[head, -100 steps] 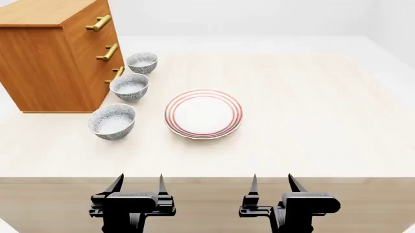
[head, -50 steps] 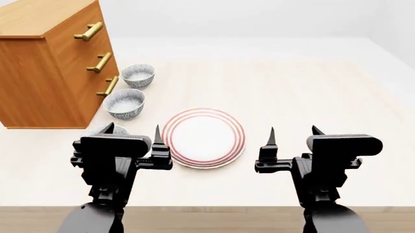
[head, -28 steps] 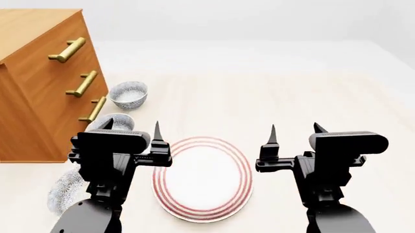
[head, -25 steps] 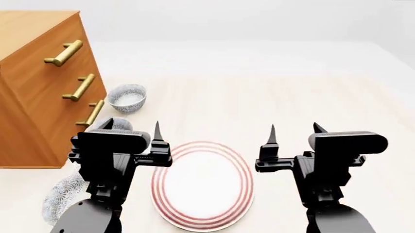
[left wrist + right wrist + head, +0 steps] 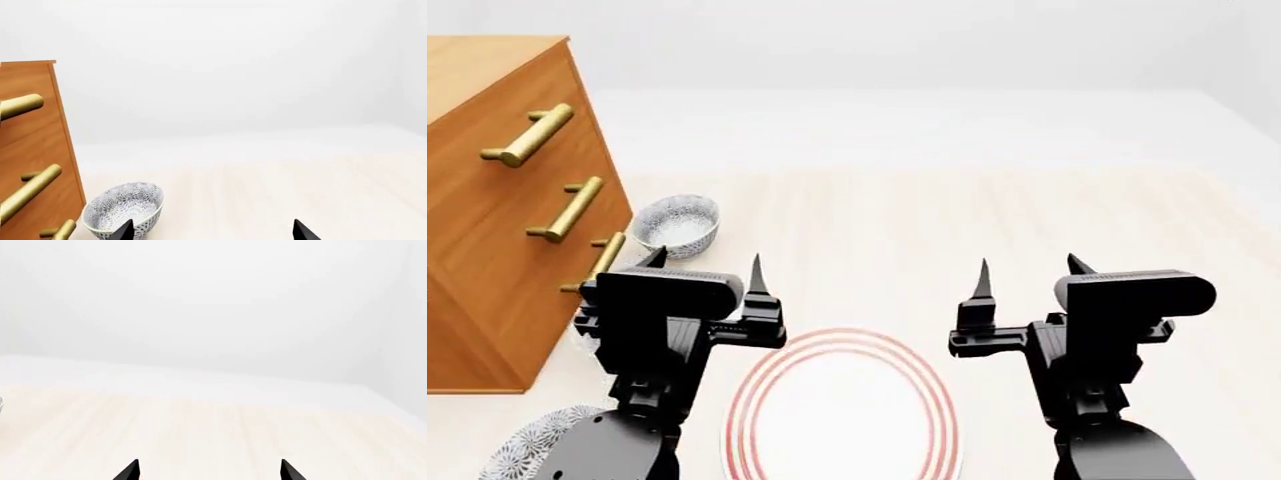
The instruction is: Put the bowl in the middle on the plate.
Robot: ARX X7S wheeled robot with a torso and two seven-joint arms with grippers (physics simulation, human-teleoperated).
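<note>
Three speckled bowls stand in a row along the wooden dresser (image 5: 494,200). The far bowl (image 5: 677,225) shows fully, and it also appears in the left wrist view as the far bowl (image 5: 123,207). The near bowl (image 5: 541,455) is cut by the frame's lower edge. The bowl in the middle is hidden behind my left gripper's body. The red-ringed plate (image 5: 841,405) lies below and between both grippers. My left gripper (image 5: 705,268) is open and empty, raised above the table. My right gripper (image 5: 1030,270) is open and empty too, to the right of the plate.
The dresser's brass handles (image 5: 527,135) stick out toward the bowls, and show as handles (image 5: 30,187) in the left wrist view. The pale wooden table (image 5: 988,210) stretches ahead and to the right. The right wrist view shows only the table (image 5: 213,425) and white walls.
Both arms rose from below the table edge to above it. The view has since moved forward: the plate and bowls slid down the frame, and the middle bowl passed behind the left gripper. Jaws stayed open.
</note>
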